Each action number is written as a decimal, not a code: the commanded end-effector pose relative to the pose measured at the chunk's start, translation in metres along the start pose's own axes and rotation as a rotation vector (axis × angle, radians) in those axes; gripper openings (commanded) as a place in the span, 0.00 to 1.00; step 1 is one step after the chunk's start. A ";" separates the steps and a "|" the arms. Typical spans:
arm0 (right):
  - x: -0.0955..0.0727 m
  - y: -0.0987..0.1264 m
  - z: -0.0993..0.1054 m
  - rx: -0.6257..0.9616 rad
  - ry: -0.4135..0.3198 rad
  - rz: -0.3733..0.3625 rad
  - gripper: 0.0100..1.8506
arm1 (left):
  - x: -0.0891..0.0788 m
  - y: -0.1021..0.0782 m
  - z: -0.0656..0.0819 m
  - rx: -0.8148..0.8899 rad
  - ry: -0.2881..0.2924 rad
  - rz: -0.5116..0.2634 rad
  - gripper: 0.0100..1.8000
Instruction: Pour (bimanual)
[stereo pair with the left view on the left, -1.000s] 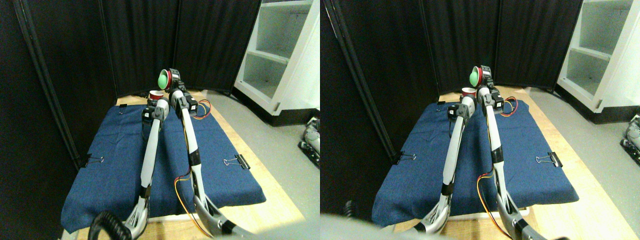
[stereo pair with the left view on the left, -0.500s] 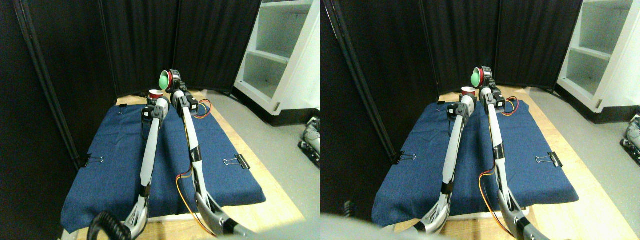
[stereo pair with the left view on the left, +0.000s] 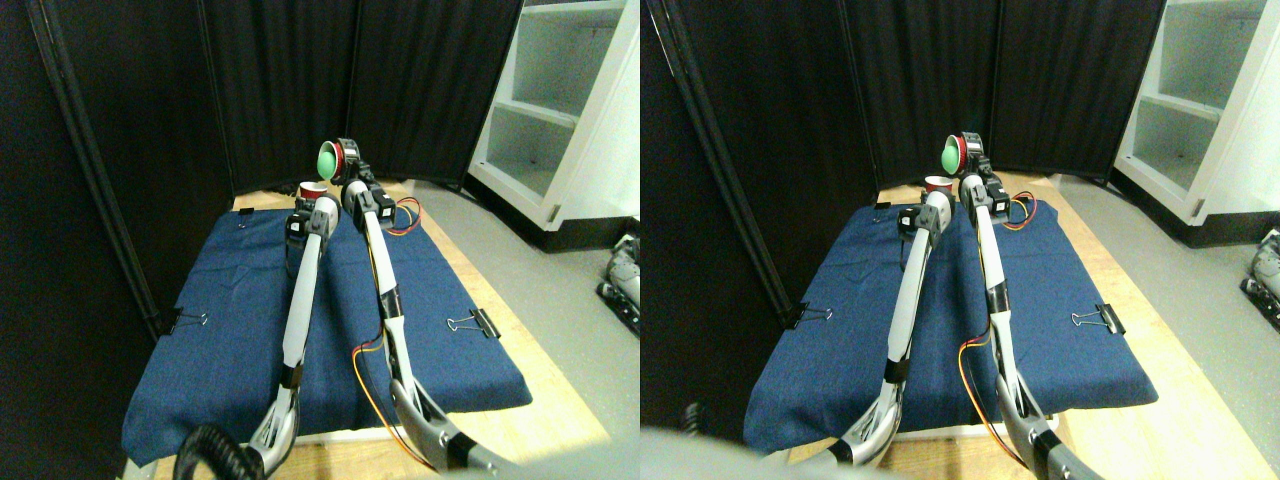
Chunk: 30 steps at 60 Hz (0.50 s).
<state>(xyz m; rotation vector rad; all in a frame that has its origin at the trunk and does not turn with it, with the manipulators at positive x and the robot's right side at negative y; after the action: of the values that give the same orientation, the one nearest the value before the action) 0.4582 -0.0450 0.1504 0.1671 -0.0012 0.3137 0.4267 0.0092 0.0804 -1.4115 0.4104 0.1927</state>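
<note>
above the blue cloth (stereo pair with the left view on the left: 230, 300), our right gripper (stereo pair with the left view on the left: 345, 165) grips a tipped red cup (stereo pair with the left view on the left: 338, 157) over the left gripper (stereo pair with the left view on the left: 305, 205)'s red cup (stereo pair with the left view on the left: 311, 189); left jaws unclear.

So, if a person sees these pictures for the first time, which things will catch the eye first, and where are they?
The eye falls first on the red cup with a green ball inside, held high and tipped on its side by the right gripper, near the far end of the blue cloth. Just below it stands a second red cup, at the left gripper. Next come the two pale manipulators, rising side by side from the bottom, and the white shelf on the right.
</note>
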 end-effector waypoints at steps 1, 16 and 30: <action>0.002 0.003 0.006 -0.031 -0.039 0.037 0.17 | 0.002 -0.008 -0.005 -0.009 0.000 -0.043 0.18; 0.000 0.005 0.004 -0.140 -0.034 0.059 0.17 | 0.002 -0.008 -0.005 -0.021 0.009 -0.041 0.18; 0.002 0.006 0.002 -0.156 -0.025 0.084 0.17 | 0.000 -0.009 -0.004 -0.013 -0.001 -0.040 0.18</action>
<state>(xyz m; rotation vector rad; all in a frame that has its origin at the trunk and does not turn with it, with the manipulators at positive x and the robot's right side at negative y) 0.4564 -0.0412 0.1488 0.0337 -0.0226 0.3738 0.4282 0.0068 0.0809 -1.4130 0.4092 0.1895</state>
